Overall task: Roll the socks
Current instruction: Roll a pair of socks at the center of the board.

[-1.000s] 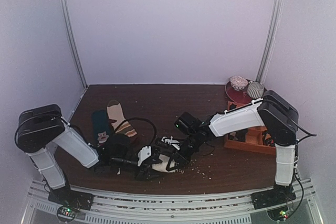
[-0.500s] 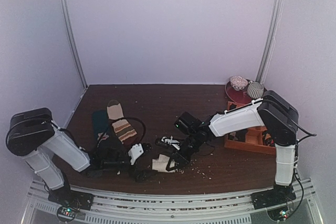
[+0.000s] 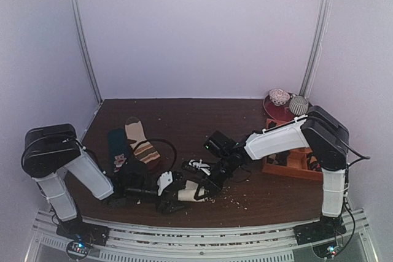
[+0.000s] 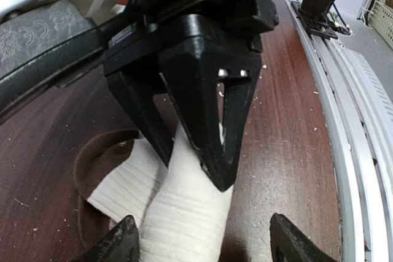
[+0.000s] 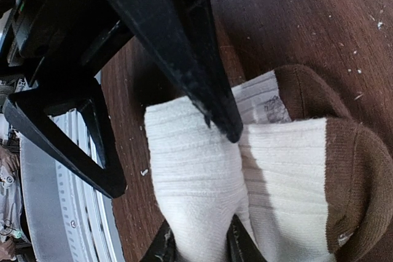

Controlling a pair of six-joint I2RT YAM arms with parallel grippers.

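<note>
The socks (image 3: 189,192) lie folded together near the table's front edge, cream-white with brown ends (image 5: 356,182). My right gripper (image 5: 199,251) is shut on a raised fold of the white fabric (image 5: 190,170). In the top view the right gripper (image 3: 206,186) comes in from the right. My left gripper (image 4: 206,240) is open, and its fingertips (image 4: 123,240) straddle the white roll (image 4: 178,213) without touching it. In the left wrist view the right gripper's black fingers (image 4: 209,102) pinch the sock just ahead of my left jaws. The left gripper (image 3: 171,189) sits at the socks' left side.
A tan striped sock (image 3: 142,145) and a dark teal sock (image 3: 116,148) lie at the left. An orange box (image 3: 288,164) and a red plate (image 3: 274,110) holding a patterned bowl and a striped cup stand at the right. Crumbs dot the wood. The metal rail (image 4: 347,127) runs close along the front.
The left gripper pulled back to the left, opened wide, then came back to the socks with its jaws somewhat narrower. The right arm has kept its grip and place.
</note>
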